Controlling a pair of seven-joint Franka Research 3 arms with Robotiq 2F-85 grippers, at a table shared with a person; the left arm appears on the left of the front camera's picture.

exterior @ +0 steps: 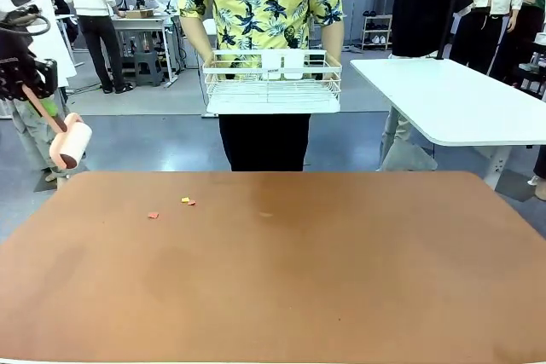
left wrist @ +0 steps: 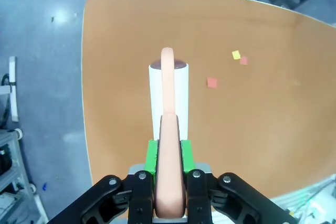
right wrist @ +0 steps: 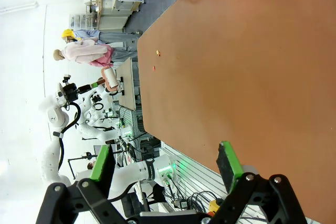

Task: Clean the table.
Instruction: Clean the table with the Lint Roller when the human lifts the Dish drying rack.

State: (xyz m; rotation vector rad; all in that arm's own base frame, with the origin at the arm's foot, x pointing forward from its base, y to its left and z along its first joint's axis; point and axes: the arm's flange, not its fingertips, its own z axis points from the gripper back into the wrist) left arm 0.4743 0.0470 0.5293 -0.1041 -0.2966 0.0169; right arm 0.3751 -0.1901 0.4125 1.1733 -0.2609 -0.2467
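1. The desk, a wide reddish-brown top, spread across the front view from its near edge to where a person stood at the far side. It was not clean.
2. A few small scraps lay on its left-of-middle part towards the far edge: a yellow scrap touching or just beside an orange one, and a red-orange scrap a little apart to the robot's left. A faint mark sat near the middle of the far part; what it was could not be told.
3. The left pincer was clamped on the pink handle of a lint roller, green pads pressing either side. The roller's white drum hung in the air by the desk's far left corner and apparently touched nothing.
4. The right pincer stood wide apart and empty above the near right part of the desk, well apart from the scraps.
5. The person held a white wire basket at waist height behind the far edge.
6. Judged from this, the tool was in hand but no rolling showed on the top. The whole pass over the scraps looked to be ahead, so the task seemed to be at an early stage.
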